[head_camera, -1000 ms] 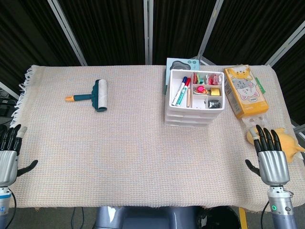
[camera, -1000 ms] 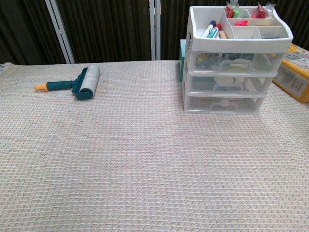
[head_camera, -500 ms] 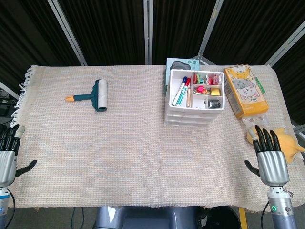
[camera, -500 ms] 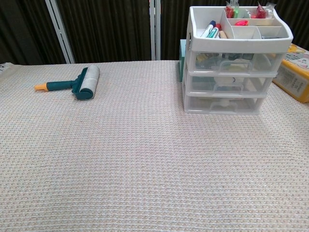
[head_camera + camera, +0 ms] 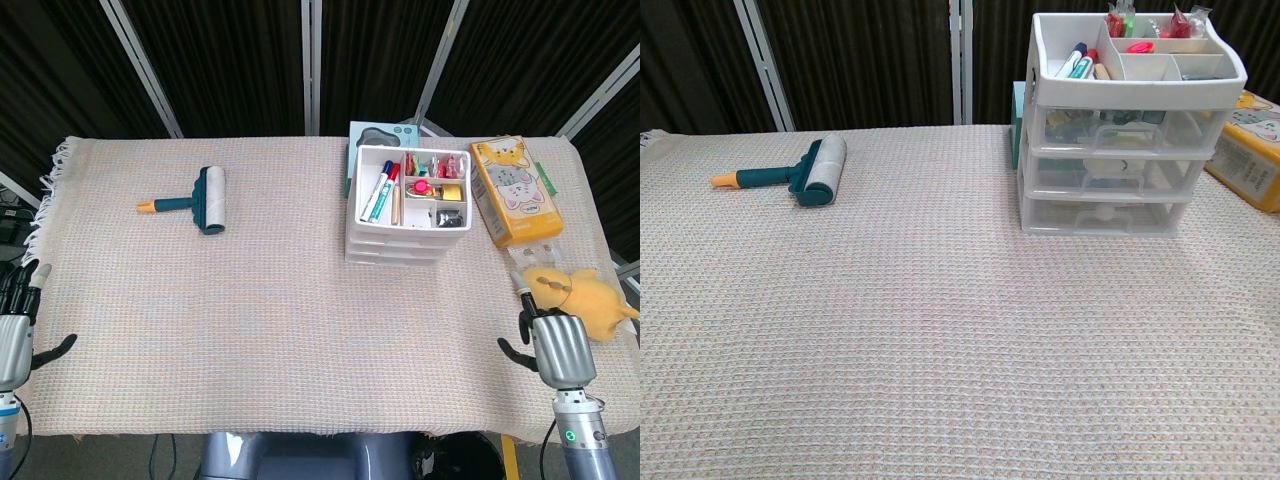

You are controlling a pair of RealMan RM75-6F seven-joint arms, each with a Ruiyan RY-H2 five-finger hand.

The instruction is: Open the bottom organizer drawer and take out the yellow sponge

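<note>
The white three-drawer organizer (image 5: 405, 210) stands at the back right of the table, its top tray holding markers and small items. In the chest view its bottom drawer (image 5: 1102, 214) is closed and its cloudy front shows no yellow sponge. My right hand (image 5: 558, 347) hovers at the table's front right corner, well short of the organizer; most of its fingers are folded in with nothing in them, and one finger sticks forward. My left hand (image 5: 14, 335) hangs off the front left edge with its fingers apart and empty. The chest view shows neither hand.
A teal lint roller (image 5: 197, 199) lies at the back left. An orange cat-printed box (image 5: 515, 190) sits right of the organizer. A yellow plush toy (image 5: 582, 293) lies just ahead of my right hand. A teal box (image 5: 380, 133) stands behind the organizer.
My right hand's fingers have folded in from stretched out, uncovering the plush toy. My left hand has stayed about where it was. The organizer has not moved.
</note>
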